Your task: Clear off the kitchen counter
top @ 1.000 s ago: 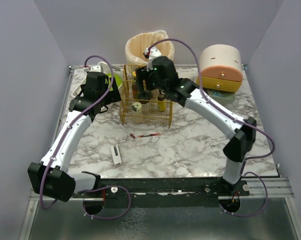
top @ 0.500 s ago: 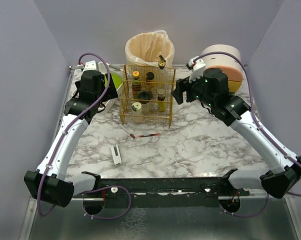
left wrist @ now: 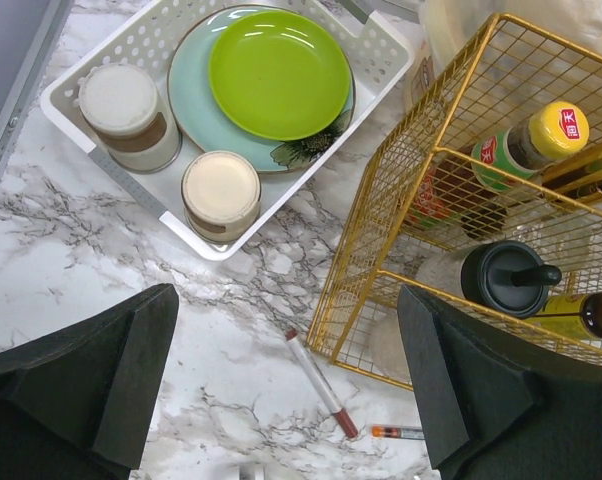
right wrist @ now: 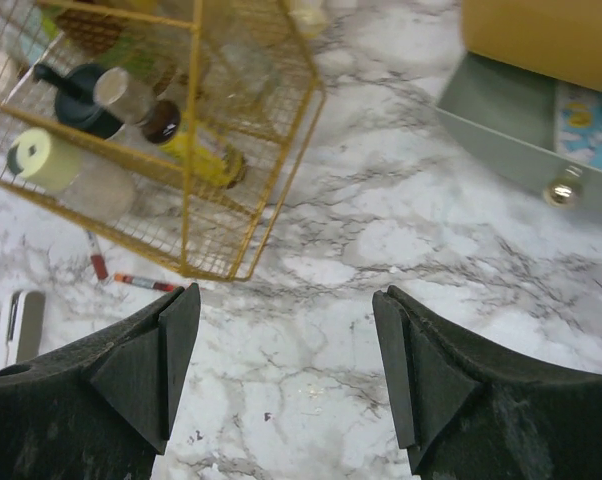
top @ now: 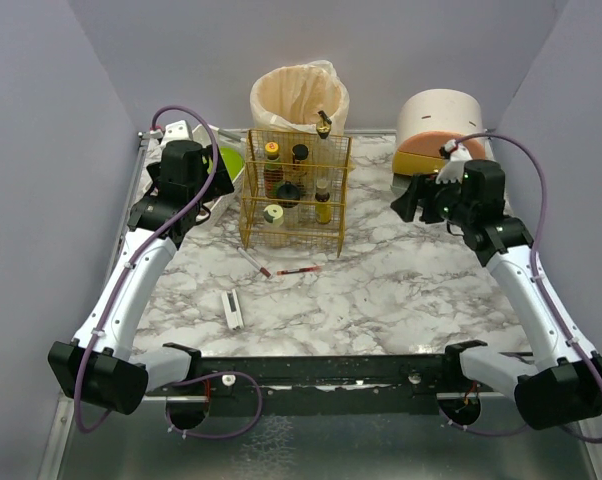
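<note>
Left wrist view: the left claw point(left wrist: 286, 300) hangs spread to its widest, holding nothing, above the marble table point(left wrist: 61, 250) at the front-left corner of the gold wire rack point(left wrist: 461, 200), which stands on that table. A red-tipped pen point(left wrist: 321, 385) lies just in front of that corner, its length diagonal to the rack's front edge. The right claw point(right wrist: 286, 295), well open and also empty, hovers to the right of the rack. The left arm looks the nearer one to the pen.

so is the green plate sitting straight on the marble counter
No, the green plate rests on a light blue plate inside the white slotted dish tray.
</note>
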`<state>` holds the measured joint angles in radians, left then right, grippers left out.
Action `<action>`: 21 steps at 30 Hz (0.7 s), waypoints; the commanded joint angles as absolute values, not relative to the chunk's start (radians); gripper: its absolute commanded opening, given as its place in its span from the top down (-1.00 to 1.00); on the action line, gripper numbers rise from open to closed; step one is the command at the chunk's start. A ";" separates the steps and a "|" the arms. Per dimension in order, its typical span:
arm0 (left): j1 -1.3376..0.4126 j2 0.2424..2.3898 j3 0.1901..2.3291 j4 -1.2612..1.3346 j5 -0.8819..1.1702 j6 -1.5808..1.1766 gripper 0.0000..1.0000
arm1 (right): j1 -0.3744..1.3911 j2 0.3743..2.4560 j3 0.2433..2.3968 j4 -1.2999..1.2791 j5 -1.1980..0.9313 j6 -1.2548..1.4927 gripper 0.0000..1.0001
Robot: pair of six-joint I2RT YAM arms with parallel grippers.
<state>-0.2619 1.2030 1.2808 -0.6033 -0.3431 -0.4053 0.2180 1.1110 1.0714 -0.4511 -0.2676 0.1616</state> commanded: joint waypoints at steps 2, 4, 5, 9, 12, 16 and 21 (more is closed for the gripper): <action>-0.256 1.200 1.299 -0.579 -0.373 -0.422 -0.98 | 0.068 1.053 1.027 -0.418 -0.320 0.258 -0.53; -0.256 1.206 1.303 -0.578 -0.371 -0.418 -0.98 | 0.047 1.039 1.021 -0.422 -0.260 0.286 -0.54; -0.256 1.206 1.305 -0.578 -0.372 -0.413 -0.98 | 0.045 1.030 1.019 -0.424 -0.218 0.299 -0.54; -0.256 1.202 1.301 -0.568 -0.385 -0.394 -0.98 | 0.045 0.987 1.018 -0.425 -0.079 0.316 -0.55; -0.256 1.193 1.291 -0.552 -0.387 -0.387 -0.98 | 0.045 0.966 1.019 -0.420 -0.027 0.298 -0.58; -0.256 1.185 1.281 -0.539 -0.376 -0.384 -0.98 | 0.045 0.961 1.021 -0.416 0.024 0.256 -0.61; -0.256 1.180 1.272 -0.534 -0.368 -0.377 -0.98 | 0.045 0.950 1.016 -0.413 0.062 0.239 -0.73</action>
<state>-0.2619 1.2041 1.2804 -0.5613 -0.3573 -0.3950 0.0502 0.9668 1.0237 -0.4351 -0.0132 0.2646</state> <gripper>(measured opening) 0.990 0.847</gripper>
